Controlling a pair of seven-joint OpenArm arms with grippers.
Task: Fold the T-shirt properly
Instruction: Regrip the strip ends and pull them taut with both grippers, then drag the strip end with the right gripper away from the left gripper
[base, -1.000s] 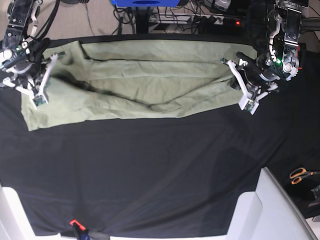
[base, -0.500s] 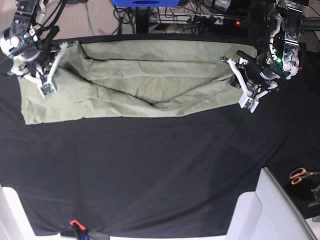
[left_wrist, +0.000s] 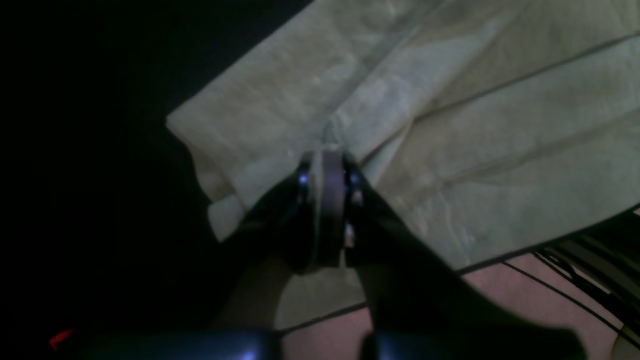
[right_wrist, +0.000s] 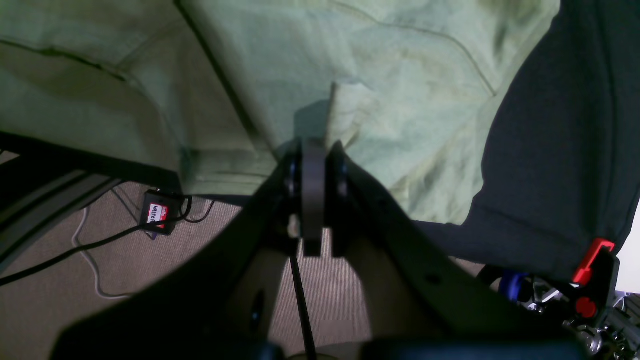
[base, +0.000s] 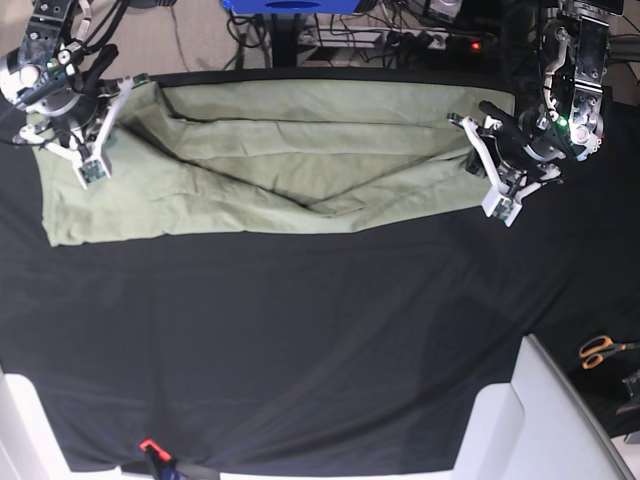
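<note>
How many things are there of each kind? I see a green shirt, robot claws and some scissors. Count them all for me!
T-shirt: 1
Robot grippers: 2, the left gripper and the right gripper, both pinching the shirt
Scissors with orange handles: 1
Black table cloth: 1
Total: 5

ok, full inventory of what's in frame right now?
T-shirt: one, pale sage green, spread in a band across the far side of the table.
Table cloth: one, black, covering the table.
Scissors: one pair, orange handles, off the table's right edge.
Clamps: at least two, red and black, near table edge.
Left tool: shut on the T-shirt, base view's right.
Right tool: shut on the T-shirt, base view's left.
</note>
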